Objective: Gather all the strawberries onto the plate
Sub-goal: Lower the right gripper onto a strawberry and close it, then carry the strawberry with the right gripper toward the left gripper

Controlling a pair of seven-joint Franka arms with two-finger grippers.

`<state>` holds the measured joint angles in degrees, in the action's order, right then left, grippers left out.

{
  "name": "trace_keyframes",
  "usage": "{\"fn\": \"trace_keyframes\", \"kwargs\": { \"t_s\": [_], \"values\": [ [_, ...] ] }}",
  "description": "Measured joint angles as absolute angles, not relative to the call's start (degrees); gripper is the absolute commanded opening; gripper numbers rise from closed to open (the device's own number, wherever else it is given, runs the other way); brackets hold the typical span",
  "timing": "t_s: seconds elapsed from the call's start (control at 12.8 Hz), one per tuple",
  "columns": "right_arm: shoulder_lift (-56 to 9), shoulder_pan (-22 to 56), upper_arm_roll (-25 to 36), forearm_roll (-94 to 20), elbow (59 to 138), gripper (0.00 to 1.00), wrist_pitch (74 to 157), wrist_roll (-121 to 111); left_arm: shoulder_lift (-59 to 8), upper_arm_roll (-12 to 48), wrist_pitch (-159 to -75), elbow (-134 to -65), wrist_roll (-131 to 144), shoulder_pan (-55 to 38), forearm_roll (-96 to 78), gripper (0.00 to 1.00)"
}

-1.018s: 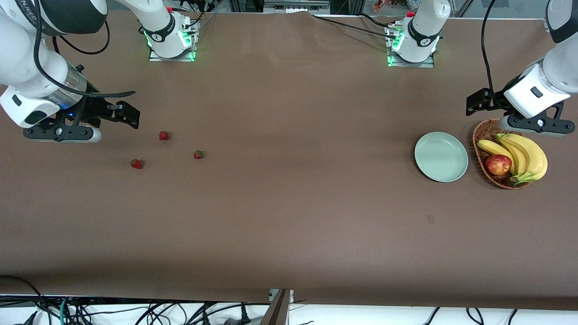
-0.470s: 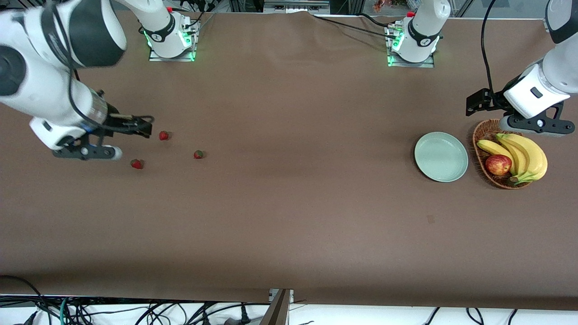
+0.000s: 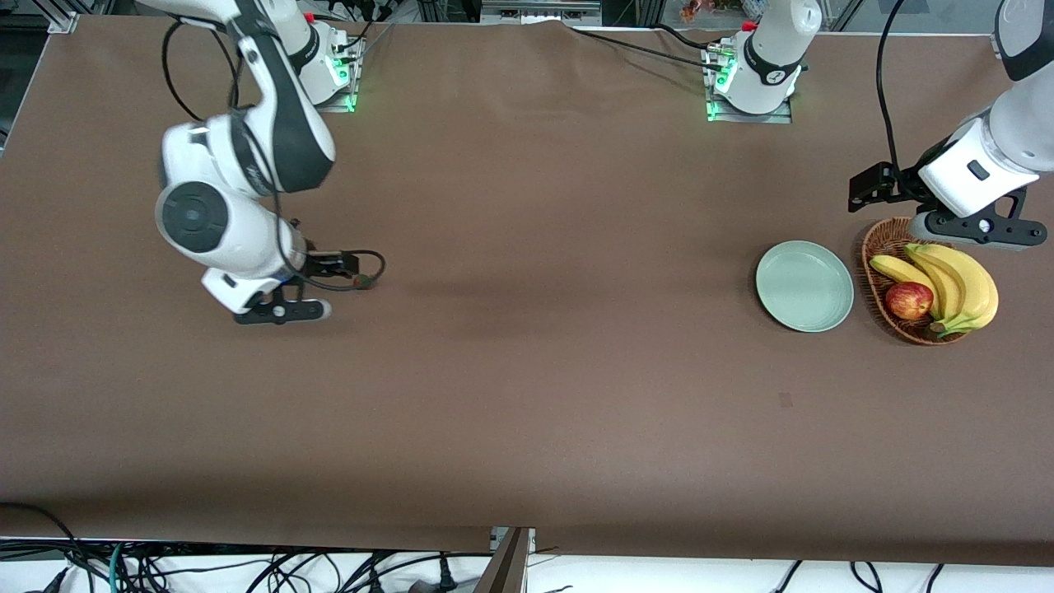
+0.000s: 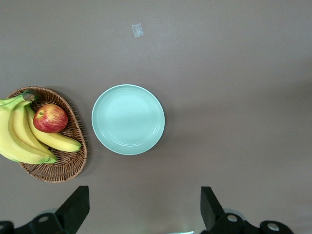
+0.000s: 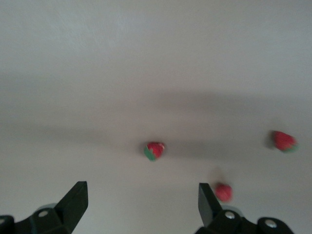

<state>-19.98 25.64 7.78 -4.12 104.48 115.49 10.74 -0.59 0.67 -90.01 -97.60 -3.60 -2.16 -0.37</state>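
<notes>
While the left arm waits:
Right gripper (image 5: pixel 139 204): jaws open, over three tiny red green-capped strawberries (image 5: pixel 155 150).
Left gripper (image 4: pixel 144 209): jaws open, above the wicker basket's (image 3: pixel 879 247) rim, near the round pale mint-green plate (image 3: pixel 804 286).

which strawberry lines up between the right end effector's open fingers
The strawberry lying midway across the right wrist view, green cap showing. The other two strawberries sit off toward one finger of the right end effector.

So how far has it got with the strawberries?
Nothing is collected yet: the plate beside the basket is empty. The right gripper is open over the three strawberries, all on the table. The left gripper waits open near the plate. All three remain to be moved.
</notes>
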Motion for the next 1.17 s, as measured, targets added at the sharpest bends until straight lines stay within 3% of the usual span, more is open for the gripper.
{"fn": "trace_keyframes", "kwargs": {
  "t_s": [0.16,0.63,1.17],
  "values": [
    [-21.6,25.7,7.1,-4.4,111.3,0.98,124.5,10.7,-0.6,0.7,-90.0,-97.6,-3.6,-2.2,-0.4,1.0],
    [-25.9,25.6,6.5,-7.0,117.3,0.86,134.6,10.7,-0.6,0.7,-90.0,-97.3,-3.6,-2.2,-0.4,1.0],
    [-27.3,25.6,6.5,-7.1,119.3,0.45,137.1,10.8,-0.6,0.8,-90.0,-97.1,-1.0,-2.3,-0.4,1.0]
  ]
}}
